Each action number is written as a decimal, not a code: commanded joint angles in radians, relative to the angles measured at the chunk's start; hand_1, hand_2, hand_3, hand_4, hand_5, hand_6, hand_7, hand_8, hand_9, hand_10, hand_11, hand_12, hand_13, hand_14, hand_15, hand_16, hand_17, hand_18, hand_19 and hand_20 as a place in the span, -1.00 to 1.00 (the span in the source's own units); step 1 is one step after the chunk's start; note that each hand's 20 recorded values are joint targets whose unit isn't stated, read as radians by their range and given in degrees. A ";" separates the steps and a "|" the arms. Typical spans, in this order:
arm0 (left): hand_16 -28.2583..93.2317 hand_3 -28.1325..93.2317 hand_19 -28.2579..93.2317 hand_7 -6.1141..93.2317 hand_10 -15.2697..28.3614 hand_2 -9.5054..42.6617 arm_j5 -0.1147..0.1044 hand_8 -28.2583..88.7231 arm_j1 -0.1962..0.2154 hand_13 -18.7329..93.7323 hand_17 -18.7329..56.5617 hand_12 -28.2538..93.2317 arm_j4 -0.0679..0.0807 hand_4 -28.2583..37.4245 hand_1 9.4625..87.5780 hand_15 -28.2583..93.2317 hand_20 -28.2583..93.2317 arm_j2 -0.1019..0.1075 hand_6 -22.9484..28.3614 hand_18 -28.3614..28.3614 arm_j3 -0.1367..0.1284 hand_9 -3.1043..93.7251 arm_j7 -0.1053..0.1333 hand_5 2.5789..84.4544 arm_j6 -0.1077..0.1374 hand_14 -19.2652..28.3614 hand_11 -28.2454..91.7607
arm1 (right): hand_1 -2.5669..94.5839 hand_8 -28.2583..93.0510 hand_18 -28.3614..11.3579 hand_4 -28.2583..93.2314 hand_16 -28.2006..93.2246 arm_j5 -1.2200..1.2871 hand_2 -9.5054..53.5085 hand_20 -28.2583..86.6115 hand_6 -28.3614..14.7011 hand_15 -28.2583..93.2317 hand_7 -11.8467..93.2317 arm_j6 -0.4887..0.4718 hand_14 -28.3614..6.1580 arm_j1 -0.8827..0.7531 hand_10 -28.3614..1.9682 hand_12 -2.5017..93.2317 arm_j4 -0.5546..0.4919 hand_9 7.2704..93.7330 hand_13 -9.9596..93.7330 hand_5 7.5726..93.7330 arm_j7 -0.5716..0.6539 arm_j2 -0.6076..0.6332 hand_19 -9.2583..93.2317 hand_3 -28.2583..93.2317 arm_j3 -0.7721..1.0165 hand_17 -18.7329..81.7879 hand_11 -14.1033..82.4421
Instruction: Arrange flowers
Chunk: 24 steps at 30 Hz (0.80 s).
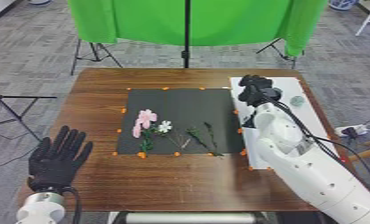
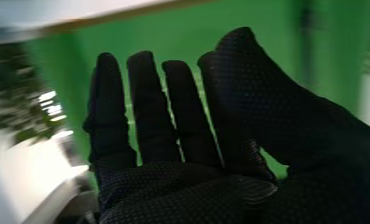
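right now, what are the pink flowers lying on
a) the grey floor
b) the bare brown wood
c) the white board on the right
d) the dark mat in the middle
d, the pink flowers lie toward the left side of the dark mat, beside the white flower.

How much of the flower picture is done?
Some looks done: pink flowers, a white flower and green stems lie on the black mat. Nothing is in the right hand, over by the white board. Probably more flowers are left to add.
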 commanded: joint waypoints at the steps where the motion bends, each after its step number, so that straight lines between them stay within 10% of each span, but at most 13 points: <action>1: -0.61 0.71 -0.02 -0.62 0.38 0.17 0.001 -0.65 0.017 -0.12 -0.62 -0.32 -0.002 -1.00 -0.53 0.04 -0.26 -0.007 0.23 0.50 0.002 -0.11 0.002 0.09 0.020 0.40 -0.19 | 0.19 -0.74 -0.57 -1.00 -0.26 0.027 -1.00 -0.12 0.22 -0.22 -0.51 -0.018 -0.14 0.004 -0.01 -0.69 0.069 -0.04 0.03 0.08 0.046 0.038 0.50 0.81 0.022 -0.25 -0.51; 8: -0.61 0.71 -0.02 -0.62 0.37 0.16 0.010 -0.65 0.006 -0.12 -0.62 -0.32 0.002 -1.00 -0.53 0.05 -0.26 -0.003 0.23 0.50 0.012 -0.11 -0.001 0.09 0.017 0.40 -0.19 | 0.21 -0.75 -0.56 -1.00 -0.25 0.054 -1.00 -0.12 0.28 -0.24 -0.49 -0.055 -0.10 0.031 0.12 -0.69 0.115 0.02 0.08 0.11 0.062 0.019 0.51 0.79 -0.016 -0.21 -0.50; 14: -0.61 0.71 -0.02 -0.62 0.38 0.16 0.007 -0.66 0.009 -0.12 -0.62 -0.32 0.001 -1.00 -0.53 0.05 -0.26 -0.010 0.23 0.50 0.014 -0.11 0.004 0.09 0.019 0.40 -0.18 | 0.40 -0.56 -0.57 -1.00 0.04 0.038 -1.00 0.01 0.37 -0.21 -0.39 0.017 0.24 0.008 0.18 -0.36 0.118 0.66 0.52 0.58 0.053 0.016 0.61 0.52 -0.018 -0.07 -0.56; 24: -0.61 0.71 -0.02 -0.62 0.38 0.17 0.008 -0.66 0.010 -0.12 -0.62 -0.32 0.001 -1.00 -0.53 0.05 -0.26 -0.006 0.23 0.50 0.014 -0.11 0.002 0.10 0.023 0.40 -0.18 | 0.42 -0.49 -0.62 -1.00 0.20 0.091 -1.00 0.12 0.35 -0.11 -0.30 0.066 0.25 0.057 0.26 -0.04 -0.113 0.86 0.64 0.69 -0.099 -0.030 0.67 0.54 -0.100 -0.01 -0.49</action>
